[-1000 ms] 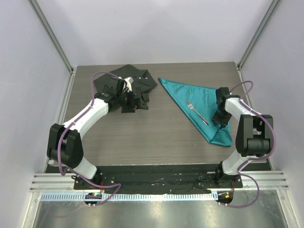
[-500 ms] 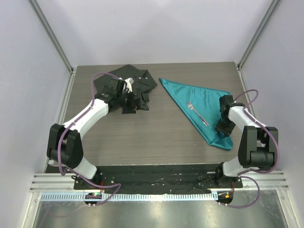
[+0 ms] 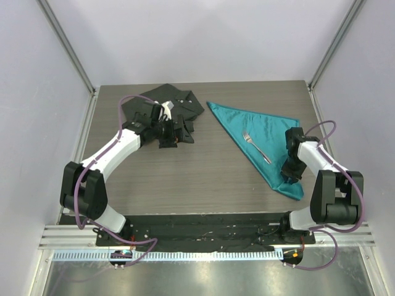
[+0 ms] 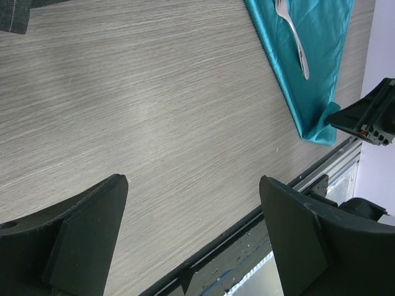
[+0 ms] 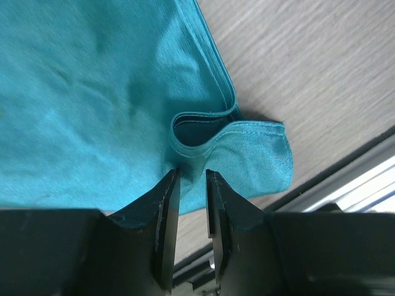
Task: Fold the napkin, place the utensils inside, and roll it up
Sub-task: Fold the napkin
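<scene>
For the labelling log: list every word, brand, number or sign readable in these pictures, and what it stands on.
No text can be read in any view.
napkin: no print or label visible.
fork: no stamp visible; too small to be sure.
black shirt: any label is too small to read.

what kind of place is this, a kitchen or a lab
Probably a robot lab cell, not a home: left arm and right arm mounted at the table edge, plain white walls on metal frames, and a napkin, fork and shirt laid out.
</scene>
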Available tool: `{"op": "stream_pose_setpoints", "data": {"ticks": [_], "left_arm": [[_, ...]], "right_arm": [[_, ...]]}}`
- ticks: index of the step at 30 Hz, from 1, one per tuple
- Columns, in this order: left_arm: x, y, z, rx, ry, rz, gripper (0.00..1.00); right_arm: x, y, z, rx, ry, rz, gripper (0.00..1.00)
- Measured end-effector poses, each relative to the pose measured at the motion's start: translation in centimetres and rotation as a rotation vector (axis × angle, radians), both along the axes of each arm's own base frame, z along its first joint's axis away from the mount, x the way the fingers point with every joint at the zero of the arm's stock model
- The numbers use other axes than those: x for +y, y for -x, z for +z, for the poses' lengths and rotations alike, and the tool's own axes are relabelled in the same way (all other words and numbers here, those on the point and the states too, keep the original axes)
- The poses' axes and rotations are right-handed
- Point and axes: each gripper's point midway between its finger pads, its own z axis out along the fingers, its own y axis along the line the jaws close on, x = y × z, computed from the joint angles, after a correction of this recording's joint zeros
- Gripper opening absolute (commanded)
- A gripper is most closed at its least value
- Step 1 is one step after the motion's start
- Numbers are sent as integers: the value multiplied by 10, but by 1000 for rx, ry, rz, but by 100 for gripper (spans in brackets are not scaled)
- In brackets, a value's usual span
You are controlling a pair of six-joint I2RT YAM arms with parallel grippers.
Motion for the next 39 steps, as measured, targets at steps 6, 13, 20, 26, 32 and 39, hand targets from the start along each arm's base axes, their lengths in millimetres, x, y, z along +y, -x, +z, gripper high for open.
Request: {"op": "stream_pose_setpoints", "data": {"ticks": [6, 13, 20, 26, 32, 39], "left_arm": [[-2, 1, 2, 4, 11, -4, 93], [-4, 2, 1, 12, 33, -2, 93], [-5, 3, 0, 14, 38, -3, 93], [-4, 3, 3, 5, 39, -1, 94], [-3, 3, 7, -9, 37, 2, 93], [-3, 3, 7, -10, 39, 2, 93]], "right_arm": [[3, 18, 9, 37, -13, -4, 35], [11, 32, 28, 18, -48, -23, 43], [16, 20, 49, -55, -74, -30, 41], [15, -22, 58, -154, -84, -20, 40], [12, -47, 32, -118, -76, -8, 41], [8, -12, 3, -18, -71, -34, 50]]}}
